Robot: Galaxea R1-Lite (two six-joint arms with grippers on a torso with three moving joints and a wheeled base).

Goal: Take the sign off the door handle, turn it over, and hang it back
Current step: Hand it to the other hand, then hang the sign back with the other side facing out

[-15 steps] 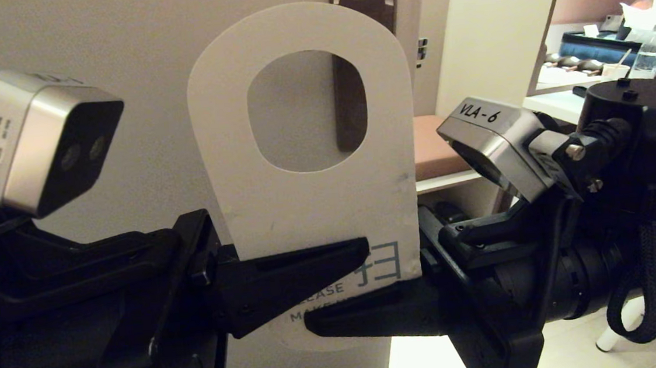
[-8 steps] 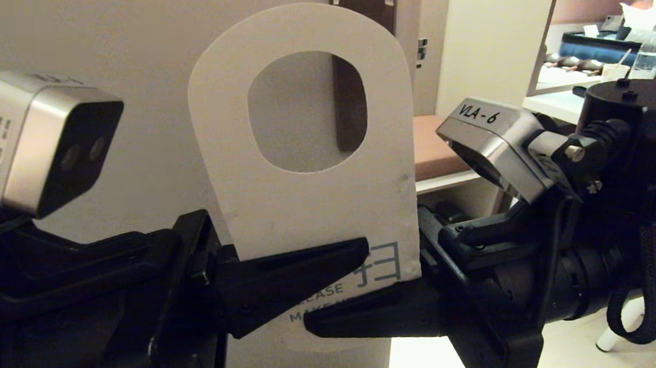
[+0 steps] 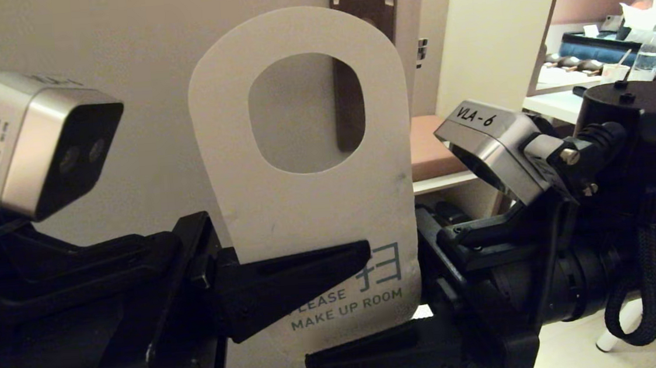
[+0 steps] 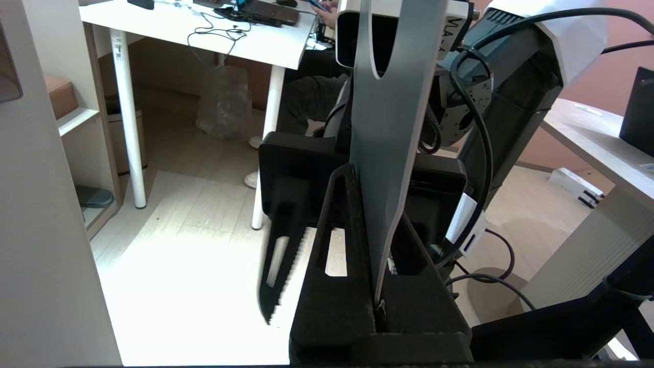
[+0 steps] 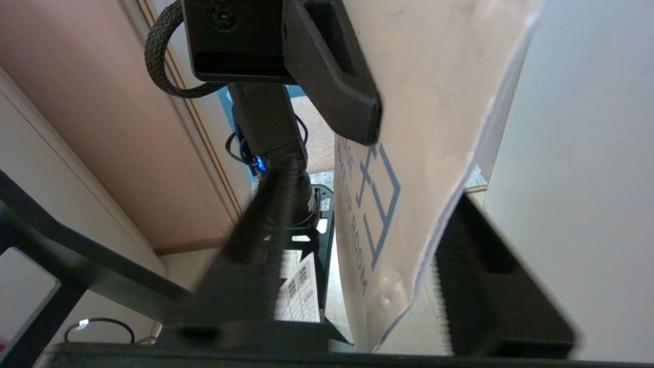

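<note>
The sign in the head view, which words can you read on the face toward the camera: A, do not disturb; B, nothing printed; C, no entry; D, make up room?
D: "MAKE UP ROOM" is printed near the bottom of the off-white sign, just beside the left tool.

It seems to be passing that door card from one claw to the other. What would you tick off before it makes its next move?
1. Left gripper has the sign: ok. Its jaws are shut on the card's lower part.
2. Right gripper is free of the card: ok. Its jaws stand apart on either side of the bottom corner.
3. Sign is off the door handle: ok. Nothing passes through the round hole, and the handle sits behind the card's top.
4. Card is upright with the hole on top: ok.
5. Correct face turned outward: cannot tell. The off-white "MAKE UP ROOM" face points towards the robot.
</note>
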